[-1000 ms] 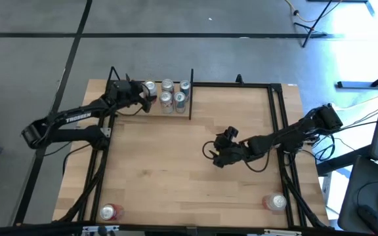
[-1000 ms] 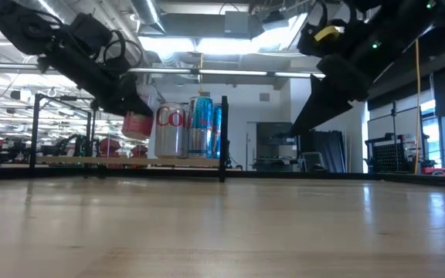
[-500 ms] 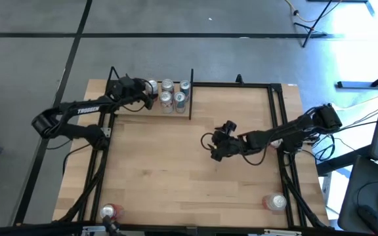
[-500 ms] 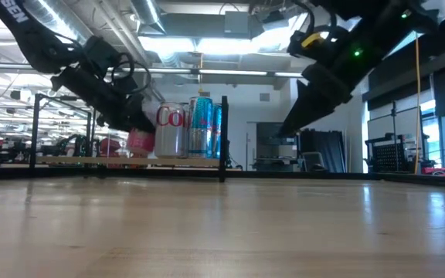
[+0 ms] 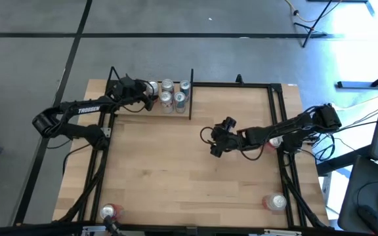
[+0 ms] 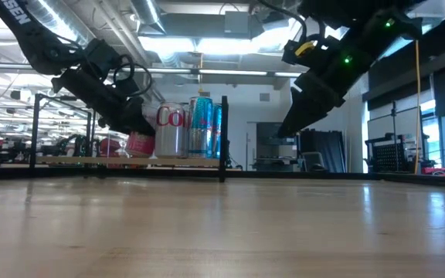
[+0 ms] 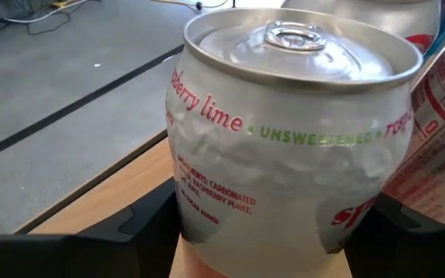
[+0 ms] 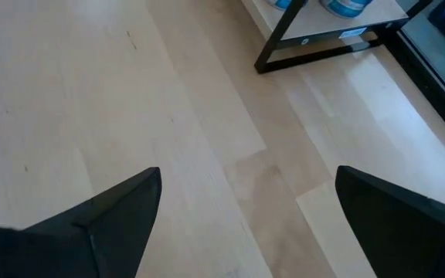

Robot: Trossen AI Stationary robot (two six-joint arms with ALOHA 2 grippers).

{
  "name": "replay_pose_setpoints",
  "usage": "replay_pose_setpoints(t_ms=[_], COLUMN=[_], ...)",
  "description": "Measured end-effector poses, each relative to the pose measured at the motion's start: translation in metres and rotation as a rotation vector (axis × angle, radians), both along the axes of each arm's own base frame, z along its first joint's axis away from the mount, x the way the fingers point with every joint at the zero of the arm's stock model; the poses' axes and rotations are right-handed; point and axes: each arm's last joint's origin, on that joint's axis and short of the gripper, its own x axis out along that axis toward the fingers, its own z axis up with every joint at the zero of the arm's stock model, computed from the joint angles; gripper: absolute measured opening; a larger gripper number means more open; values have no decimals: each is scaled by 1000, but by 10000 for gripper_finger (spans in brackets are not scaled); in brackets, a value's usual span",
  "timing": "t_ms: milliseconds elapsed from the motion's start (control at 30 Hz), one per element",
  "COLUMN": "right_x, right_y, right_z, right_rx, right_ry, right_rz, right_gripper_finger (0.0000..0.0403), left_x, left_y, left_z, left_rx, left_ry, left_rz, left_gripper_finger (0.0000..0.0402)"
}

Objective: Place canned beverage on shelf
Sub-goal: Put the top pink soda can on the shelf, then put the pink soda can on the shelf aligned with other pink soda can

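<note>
Step in hand: setting the can [image 7: 284,131] down on the shelf [image 5: 176,113], judging by how low it sits beside the 4 cans [image 5: 174,93] already there.
Left claw [image 5: 144,96]: closed on the can, a dark finger on each side of its body in the left wrist view; it is at the shelf's left end, far left of the bench [image 5: 176,177].
Can: upright, pale body with pink at the base, "lime" and "unsweetened" printed round it; in the low view it [image 6: 140,142] appears at plank level, though I cannot tell whether its base touches.
Doing it well: keep the can vertical, let the base meet the plank flat before the fingers part, open only enough to clear the sides, then back away from the neighbours so none is nudged.
Risk: the nearest can stands just beside it, so any sideways drift could knock the row.
Right claw [image 5: 216,145]: empty and wide apart, hanging over the bare bench centre, waiting.
Materials: thin smooth aluminium, slick and easily dented; light-wood plank, flat; thin black metal rods framing it.
Other cans: 2 near the front corners of the bench, 1 left [image 5: 110,211], 1 right [image 5: 275,202].
</note>
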Motion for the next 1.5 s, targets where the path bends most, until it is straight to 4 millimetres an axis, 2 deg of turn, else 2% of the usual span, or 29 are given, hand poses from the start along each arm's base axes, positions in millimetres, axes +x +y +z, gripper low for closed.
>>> replay_pose_setpoints(t_ms=[100,300,433,767,1100,1267,1500], right_x=[0,0,0,0,0,2,8], right_y=[0,0,1,1,1,2,3], right_z=[0,0,0,0,0,1,7], right_rx=[-4,-13,-8,7,-9,-8,7], right_ry=[3,4,15,21,32,18,-73], right_rz=[5,17,40,61,78,79,84], right_gripper_finger=[379,379,379,379,379,379,379], left_x=[0,-1,-3,-14,-18,-7,12], left_y=[0,1,-3,-27,-49,-71,-109], left_z=[0,2,9,43,65,75,83], left_rx=[3,19,37,117,172,76,-10], left_ry=[4,2,-15,-88,-204,-307,-259], left_rz=[7,24,21,-12,-87,-273,-368], left_gripper_finger=[282,355,381,387,387,387,387])
